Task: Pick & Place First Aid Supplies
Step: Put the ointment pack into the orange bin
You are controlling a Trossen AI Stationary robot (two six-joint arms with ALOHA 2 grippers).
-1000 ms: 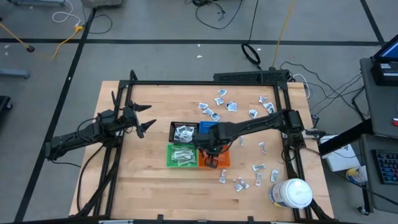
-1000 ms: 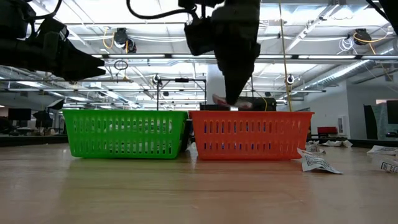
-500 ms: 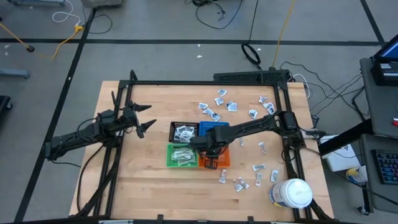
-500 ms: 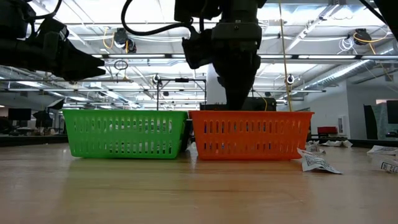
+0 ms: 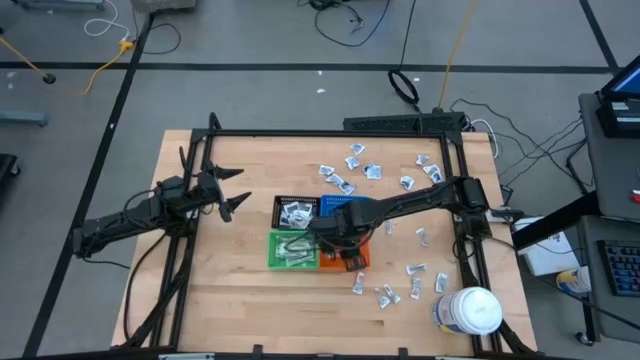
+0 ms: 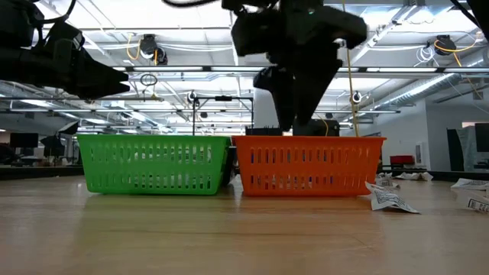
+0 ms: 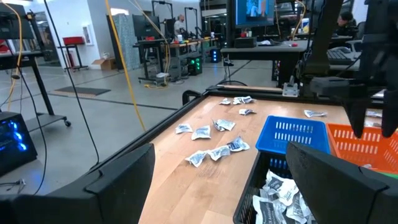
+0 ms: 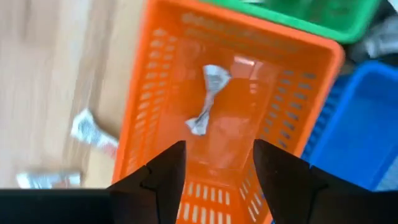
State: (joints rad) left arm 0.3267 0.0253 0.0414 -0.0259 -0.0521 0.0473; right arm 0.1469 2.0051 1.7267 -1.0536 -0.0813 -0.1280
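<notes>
Right gripper [image 8: 214, 163] hangs over the orange bin [image 8: 155, 112], fingers parted and empty; a twisted packet [image 8: 207, 99] lies inside the bin, so the drop looks done; next comes a reach to the loose packets [image 5: 385, 293] nearby; left gripper [image 5: 232, 188] waits wide open, well apart.
</notes>
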